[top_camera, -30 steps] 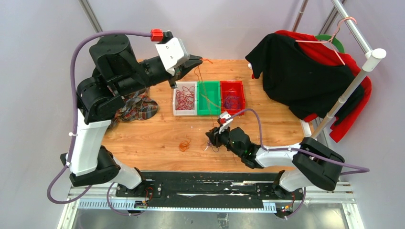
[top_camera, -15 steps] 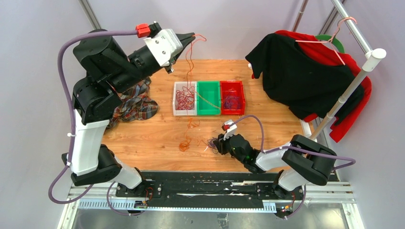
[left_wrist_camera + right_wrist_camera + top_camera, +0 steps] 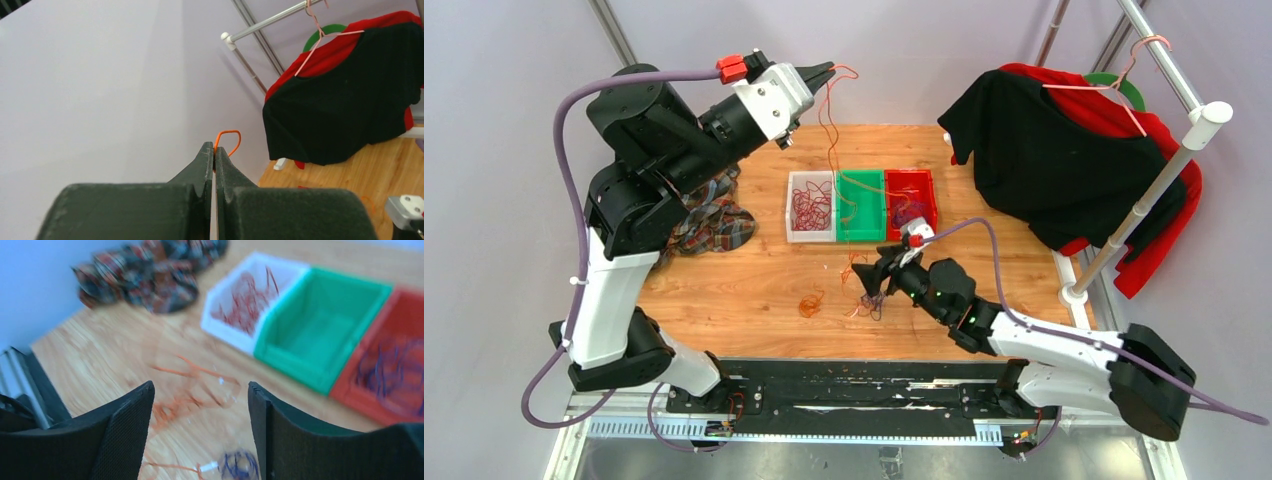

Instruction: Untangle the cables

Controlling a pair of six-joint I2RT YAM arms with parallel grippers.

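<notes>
My left gripper (image 3: 824, 70) is raised high over the table's far edge, shut on a thin orange cable (image 3: 836, 150). That cable hangs down past the green bin (image 3: 861, 176) to the table. In the left wrist view its loop (image 3: 228, 135) sticks out above the closed tips (image 3: 215, 150). My right gripper (image 3: 864, 283) hovers low in front of the bins, open, with nothing between its fingers (image 3: 200, 390). Under it lie blurred orange cable strands (image 3: 190, 372) and a small purple tangle (image 3: 239, 465). A small orange coil (image 3: 810, 303) lies to the left.
A white bin (image 3: 790, 212) holds dark red cables, and a red bin (image 3: 933, 205) holds purple ones. A plaid cloth (image 3: 709, 222) lies at the left. Black and red garments (image 3: 1044, 150) hang on a rack (image 3: 1149, 185) at the right.
My left gripper rose, pulling the orange cable up off the table. My right gripper opened and rose slightly, leaving the tangle on the table.
</notes>
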